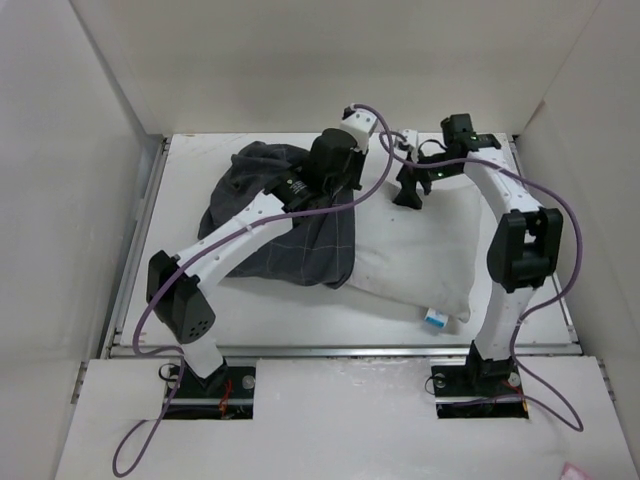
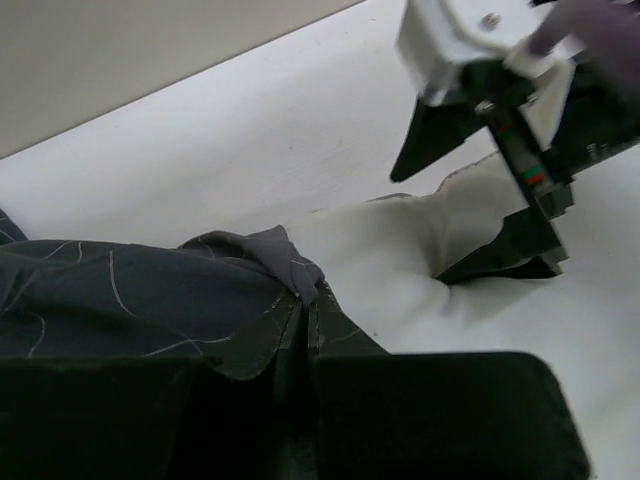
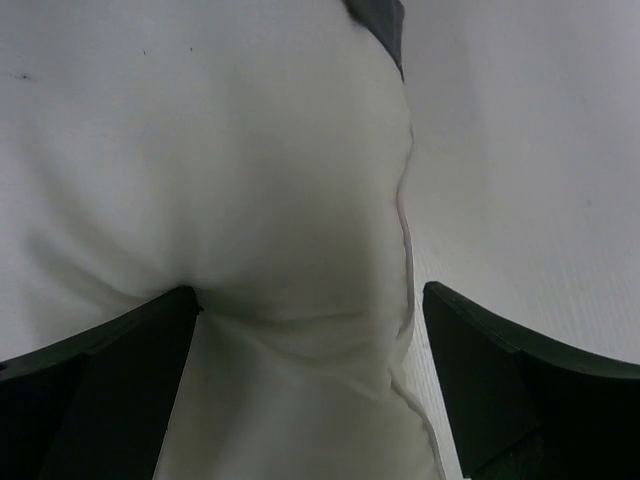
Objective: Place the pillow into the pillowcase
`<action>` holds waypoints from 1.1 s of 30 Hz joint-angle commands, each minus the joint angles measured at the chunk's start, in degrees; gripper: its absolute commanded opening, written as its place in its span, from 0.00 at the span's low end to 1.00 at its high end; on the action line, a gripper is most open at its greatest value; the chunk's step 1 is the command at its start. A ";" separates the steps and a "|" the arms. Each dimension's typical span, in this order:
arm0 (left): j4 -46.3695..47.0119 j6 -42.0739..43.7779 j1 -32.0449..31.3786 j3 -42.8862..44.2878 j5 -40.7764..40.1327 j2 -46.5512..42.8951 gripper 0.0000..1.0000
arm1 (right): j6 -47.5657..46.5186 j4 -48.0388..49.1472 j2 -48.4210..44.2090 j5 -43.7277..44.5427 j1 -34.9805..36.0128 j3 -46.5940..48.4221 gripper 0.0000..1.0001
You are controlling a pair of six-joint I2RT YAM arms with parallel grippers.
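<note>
Pillow [image 1: 410,255] lies flat on the white bench [image 1: 185,170] in the top view, slanting from the far middle toward the near right, with its blue-and-white tag [image 1: 435,319] at the near right corner. The charcoal checked pillowcase [image 1: 290,235] sits bunched to its left and overlaps the pillow's left end. From here I cannot tell whether that end is inside the sack or only under it. The left arm [image 1: 250,222] stretches across the pillowcase, its wrist over the far edge of the fabric. The right claw [image 1: 410,190] points down at the pillow's far edge.

From the left wrist, the left claw [image 2: 300,380] is pressed together on a gathered fold of pillowcase, and the cloth puckers up just ahead of the fingers [image 2: 440,420]. The white pillow shows right behind that fold. Beyond it stands the right claw, spread wide. One finger digs a dent in the pillow near its corner, and the other is past the pillow's edge, on its far side.

From the right wrist, the two dark fingers [image 3: 100,390] stand well apart, with the pillow's seamed edge bulging between them. The left one pushes into the stuffing. The right one sits on the bare bench side, just beside the seam. A dark scrap shows at the top edge, but what it is cannot be made out.
</note>
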 commanded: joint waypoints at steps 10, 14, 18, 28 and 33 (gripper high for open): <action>5.13 1.62 -0.23 6.60 1.40 2.45 0.00 | -27.97 -24.13 5.64 -25.00 5.71 4.92 0.00; 2.50 1.62 -0.23 12.57 2.19 6.32 0.00 | -31.40 -24.31 -0.25 -41.51 4.39 0.77 0.00; 1.97 0.30 -0.84 16.96 5.60 9.48 0.00 | -32.63 -26.33 -4.46 -41.55 6.40 1.12 0.00; 0.20 -0.56 -9.63 9.65 12.48 0.63 0.00 | -29.65 -26.33 -1.51 -41.55 4.05 6.30 0.00; 6.19 -6.02 -9.64 -4.02 5.46 -8.79 0.00 | -20.34 -26.33 4.83 -41.55 2.63 12.44 0.00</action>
